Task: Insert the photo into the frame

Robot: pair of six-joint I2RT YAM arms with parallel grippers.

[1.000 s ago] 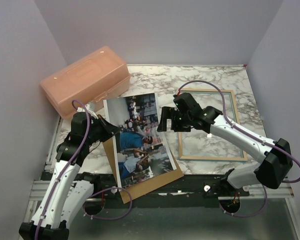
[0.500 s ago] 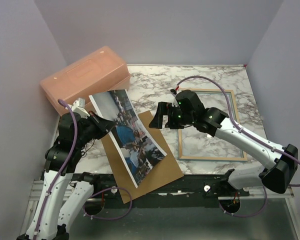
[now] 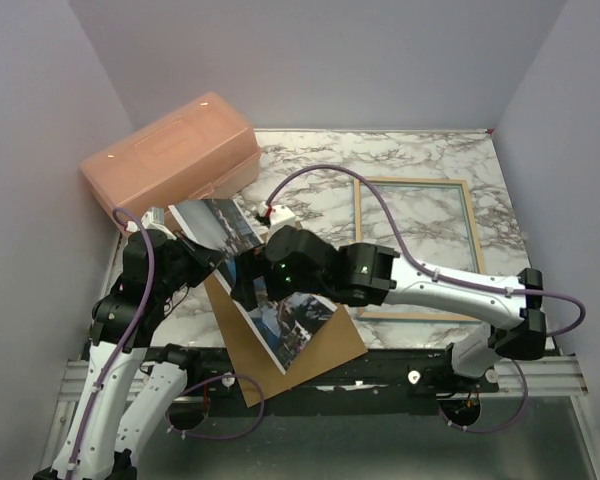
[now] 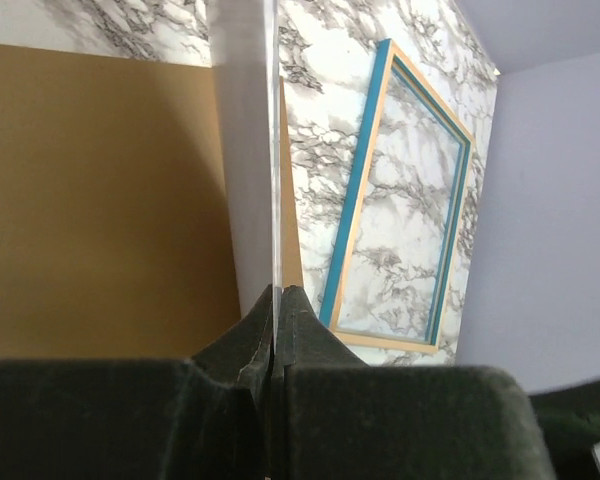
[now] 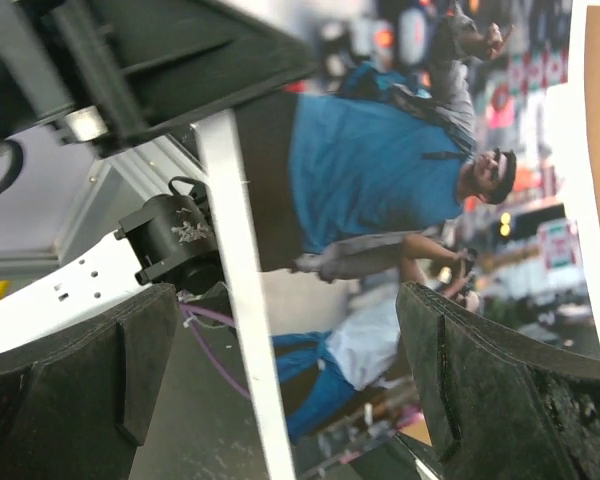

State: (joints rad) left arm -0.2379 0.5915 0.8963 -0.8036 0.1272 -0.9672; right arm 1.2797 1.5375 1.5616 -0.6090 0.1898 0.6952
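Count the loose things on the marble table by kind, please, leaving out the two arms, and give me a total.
colour street photo print: 1
thin blue and pale wood picture frame: 1
plain brown backing board: 1
translucent orange plastic box with lid: 1
Total: 4

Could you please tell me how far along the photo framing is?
Done: the photo is picked up, pinched at one edge by the shut left gripper and tilted above the board. In hand: the open right gripper is at its printed face. Left: the frame lies empty to the right, photo not yet in.
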